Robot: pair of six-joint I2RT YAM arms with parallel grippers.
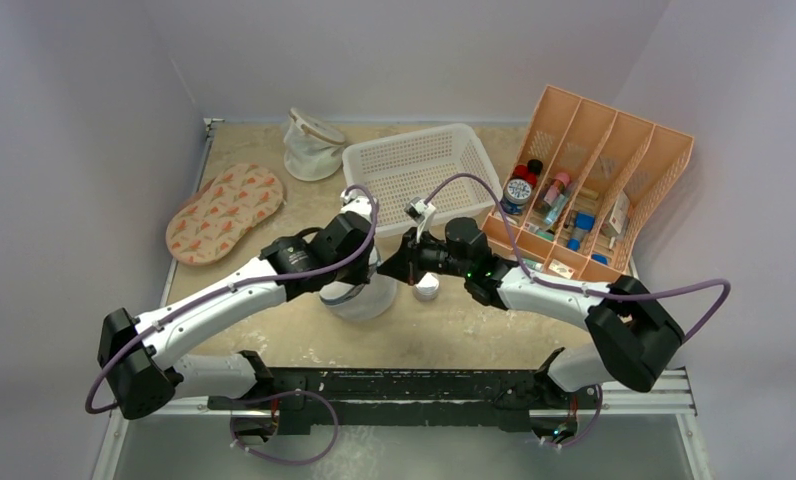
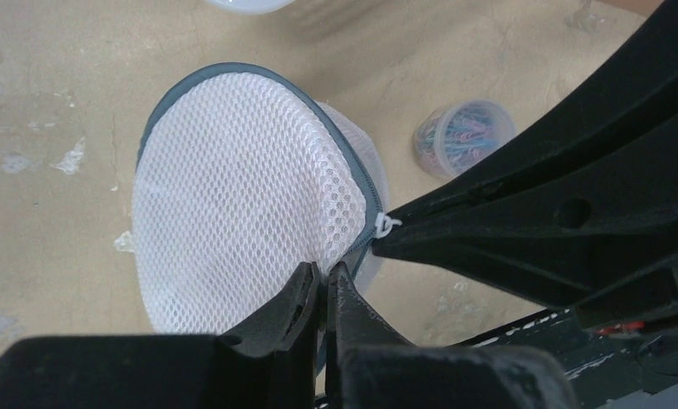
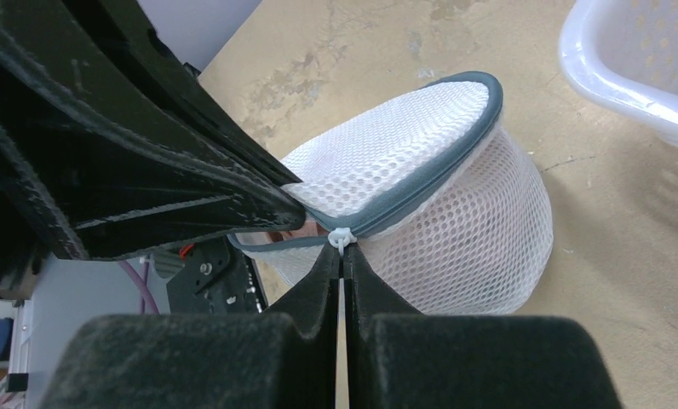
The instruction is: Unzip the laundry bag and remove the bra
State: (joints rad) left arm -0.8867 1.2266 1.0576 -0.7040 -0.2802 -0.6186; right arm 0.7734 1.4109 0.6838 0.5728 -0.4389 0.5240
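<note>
Bag: laundry bag (image 2: 233, 196) mid-table, near white basket (image 1: 404, 140), between both arms.
Left: left gripper (image 2: 323, 288) clenched on bag's mesh edge.
Right: right gripper (image 3: 341, 257) pinching white zipper pull (image 3: 341, 237).

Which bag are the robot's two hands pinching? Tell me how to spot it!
Find the middle of the tan table, in front of the white basket. The laundry bag sits there, pinched by the left gripper and the right gripper. It is a round white mesh drum with a grey-blue zipper rim; the mesh pouch at the back has a tan rim.
</note>
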